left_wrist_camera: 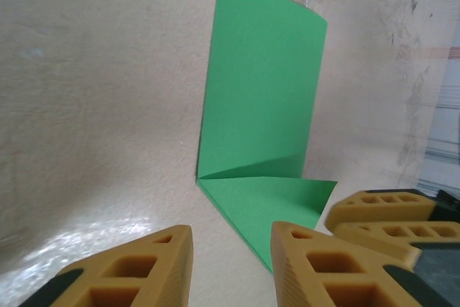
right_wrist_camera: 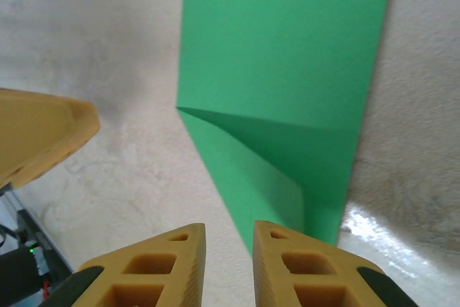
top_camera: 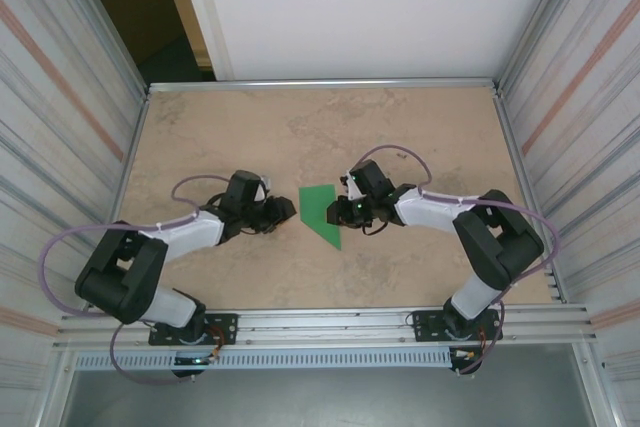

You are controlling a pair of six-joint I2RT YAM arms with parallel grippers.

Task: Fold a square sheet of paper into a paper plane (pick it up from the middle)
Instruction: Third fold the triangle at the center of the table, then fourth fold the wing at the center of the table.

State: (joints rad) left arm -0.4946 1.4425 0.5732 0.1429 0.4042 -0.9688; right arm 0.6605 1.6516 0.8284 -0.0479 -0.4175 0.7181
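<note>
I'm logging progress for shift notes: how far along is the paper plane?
Early. Done: the green sheet lies on the table with a flap creased over. In hand: nothing; the left fingers and right fingers flank it, slightly apart. Left: further folds, since no slim dart shows yet.

My left arm and right arm are the same build: white link shells, black joint housings, chunky black shoulder blocks. Black bases, one per arm. A lavender cable loops off each arm in a long arc. On left gripper and right gripper: mustard-yellow wedge fingers with open cut-out cells on top, fine ribbing on the inner faces, and dark green-black mounts behind. Small green LED lit by my right wrist.
</note>
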